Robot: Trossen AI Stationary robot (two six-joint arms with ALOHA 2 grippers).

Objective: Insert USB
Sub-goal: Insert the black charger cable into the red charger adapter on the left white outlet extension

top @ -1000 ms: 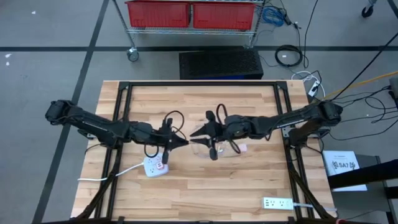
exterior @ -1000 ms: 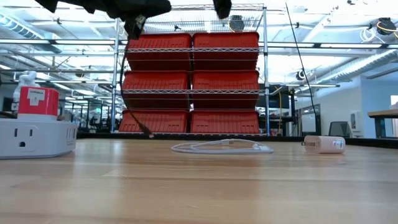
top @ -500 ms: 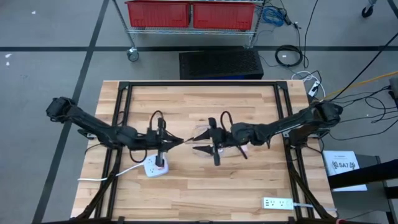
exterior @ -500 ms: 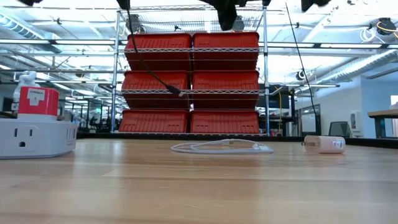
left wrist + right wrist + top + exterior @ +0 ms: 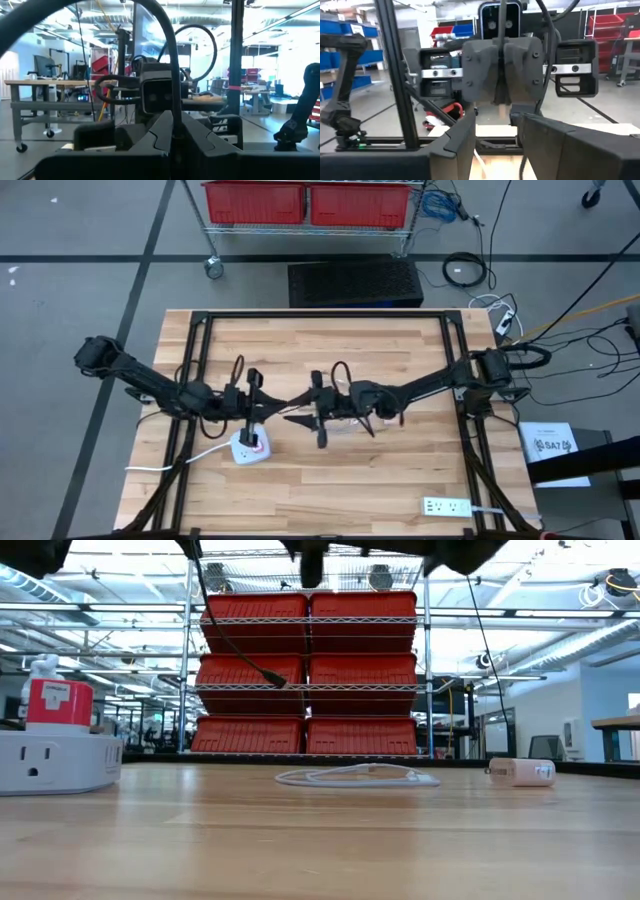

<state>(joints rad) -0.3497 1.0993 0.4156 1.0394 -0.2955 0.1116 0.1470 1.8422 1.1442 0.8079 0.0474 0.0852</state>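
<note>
**Item: black cable with plug, held aloft, not yet seated**

**Black cable** [image 5: 222, 635]: Look for it in the air over the middle of the table [image 5: 400, 480]. In the low view its plug [image 5: 272, 676] dangles free, well above the wood and touching nothing.

**Left gripper** [image 5: 172, 134]: Fingers are pressed together on the black cable, which arches up and over from between them. It hangs left of centre, above and just right of the power strip.

**Right gripper** [image 5: 493, 126]: Fingers stand apart with nothing between them. It faces the left gripper nose to nose, near but not touching.

**Power strip** [image 5: 250, 445]: White with a red plug-in adapter on it, lying near left of centre, below the left gripper. You can make out an outlet on its side in the low view.

**Other stock:**
- A white cable [image 5: 355, 777] lies coiled at mid-table, under the right arm.
- A small white block [image 5: 522, 771] lies to the right.
- A second strip [image 5: 447, 506] lies at the near right edge.

**Hazards, as judged:**
- The grip sits back along the cable, so the plug swings. You may miss it on a handover, or pinch it crooked.
- A tilted plug would jam at the port or push the strip along the table.
- The grippers are close, so a hasty approach could knock them together.
- The slack loop could snag on a wrist.
</note>
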